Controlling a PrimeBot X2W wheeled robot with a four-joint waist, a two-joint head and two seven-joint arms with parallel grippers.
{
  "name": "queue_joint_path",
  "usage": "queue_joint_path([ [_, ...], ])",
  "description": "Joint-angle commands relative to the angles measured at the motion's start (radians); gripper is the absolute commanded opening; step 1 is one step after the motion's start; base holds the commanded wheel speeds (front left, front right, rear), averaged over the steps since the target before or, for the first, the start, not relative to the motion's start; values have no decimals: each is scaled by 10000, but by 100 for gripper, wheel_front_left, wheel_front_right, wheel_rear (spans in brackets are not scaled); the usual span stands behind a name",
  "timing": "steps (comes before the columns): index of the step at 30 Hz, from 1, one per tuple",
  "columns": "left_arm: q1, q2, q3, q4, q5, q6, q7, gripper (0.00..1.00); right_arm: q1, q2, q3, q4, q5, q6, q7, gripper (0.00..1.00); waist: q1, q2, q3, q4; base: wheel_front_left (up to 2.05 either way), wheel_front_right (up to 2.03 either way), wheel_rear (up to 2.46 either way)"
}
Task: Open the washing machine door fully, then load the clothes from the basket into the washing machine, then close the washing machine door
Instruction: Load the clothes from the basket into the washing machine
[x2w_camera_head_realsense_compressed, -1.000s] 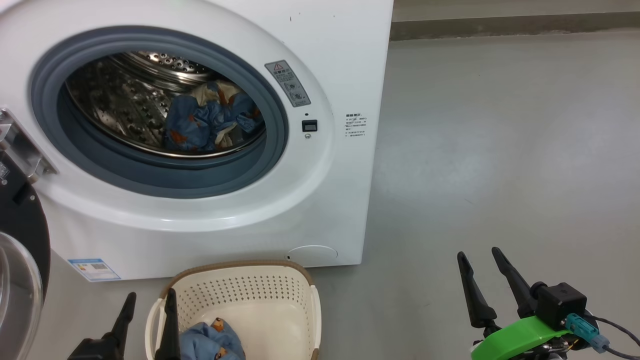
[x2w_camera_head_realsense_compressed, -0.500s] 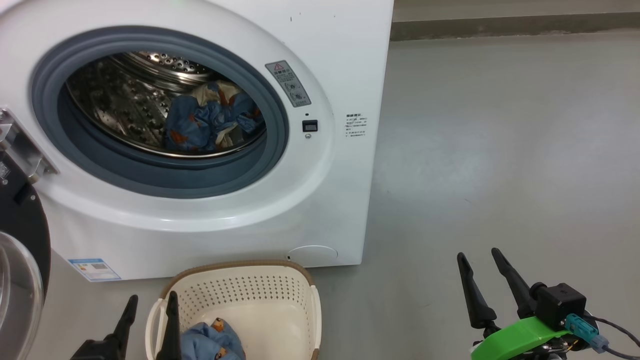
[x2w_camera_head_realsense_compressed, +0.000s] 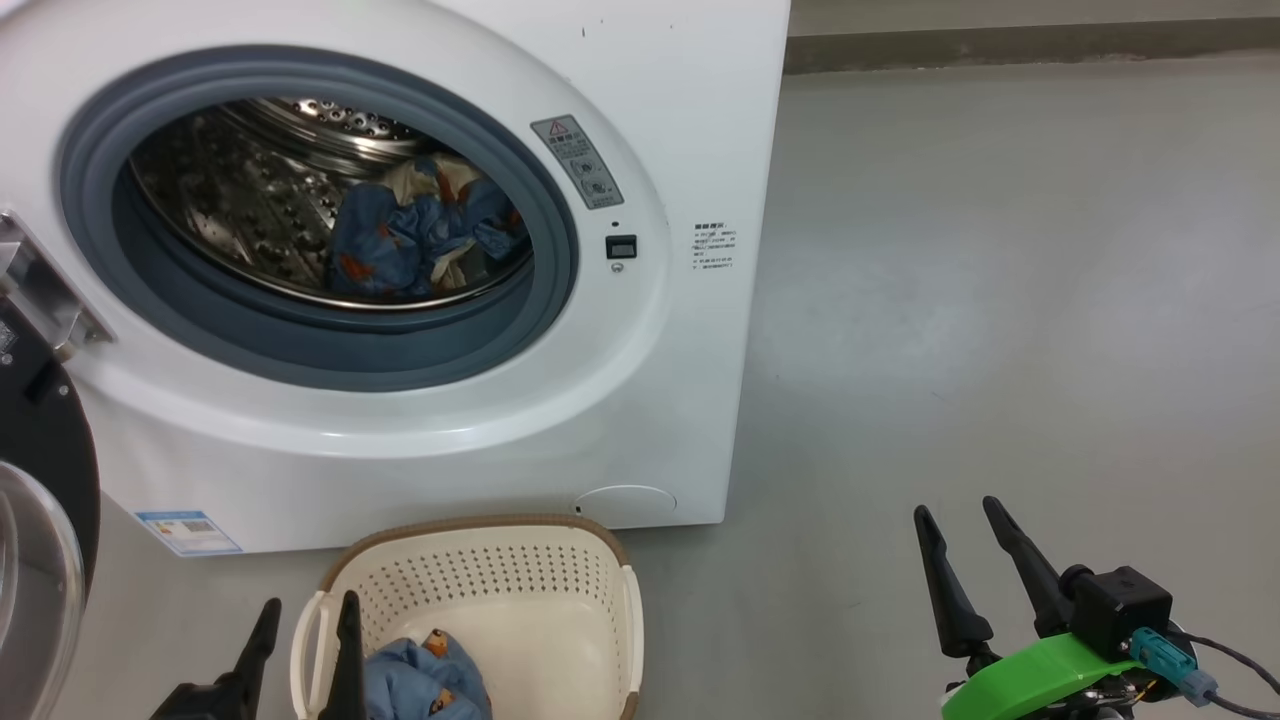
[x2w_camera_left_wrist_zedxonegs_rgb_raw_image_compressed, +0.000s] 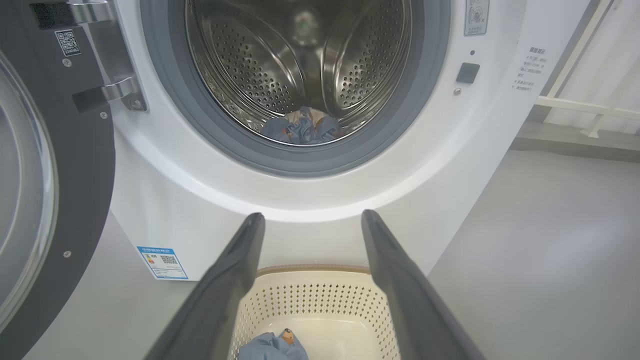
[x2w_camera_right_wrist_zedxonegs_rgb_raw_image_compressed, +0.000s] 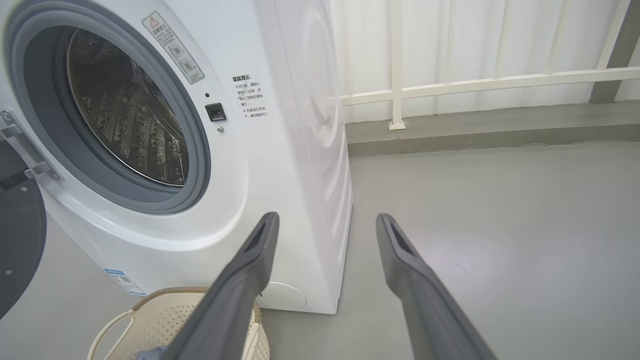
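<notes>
Blue clothes (x2w_camera_head_realsense_compressed: 420, 240) are lying partly inside the washing machine (x2w_camera_head_realsense_compressed: 640, 400), partly in the basket (x2w_camera_head_realsense_compressed: 520, 580) beside the left gripper (x2w_camera_head_realsense_compressed: 310, 603); that and the right gripper (x2w_camera_head_realsense_compressed: 955, 507) are gaping empty.

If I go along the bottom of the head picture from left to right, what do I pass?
the washing machine door → the left gripper → the basket → the right gripper

The floor (x2w_camera_head_realsense_compressed: 1000, 300) on my right is grey and smooth, with soft light on it. At the top right runs a low grey step (x2w_camera_head_realsense_compressed: 1030, 45) (like a curb). A white railing (x2w_camera_right_wrist_zedxonegs_rgb_raw_image_compressed: 475, 82) stands above it.
</notes>
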Motion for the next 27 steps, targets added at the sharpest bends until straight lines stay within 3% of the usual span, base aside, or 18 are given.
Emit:
queue_joint_path([
  [1, -281, 57, 311, -135, -1, -44, -55, 100, -160, -14, 257, -237, -106, 16, -57, 100, 0, 0, 67, 6, 0, 0, 0],
  [10, -623, 57, 222, 557, -7, -53, -55, 100, -335, -14, 131, -314, -284, 16, -57, 100, 0, 0, 744, 34, 0, 0, 0],
  [17, -1450, 73, 66, 2081, -25, -61, -55, 100, -548, -14, 11, -540, -500, 16, -57, 100, 0, 0, 1905, -31, 0, 0, 0],
  [27, -3641, 955, -1215, 5193, -638, -67, -8, 100, -1049, -14, -154, -1124, -706, 16, -57, 100, 0, 0, 4093, -417, 0, 0, 0],
])
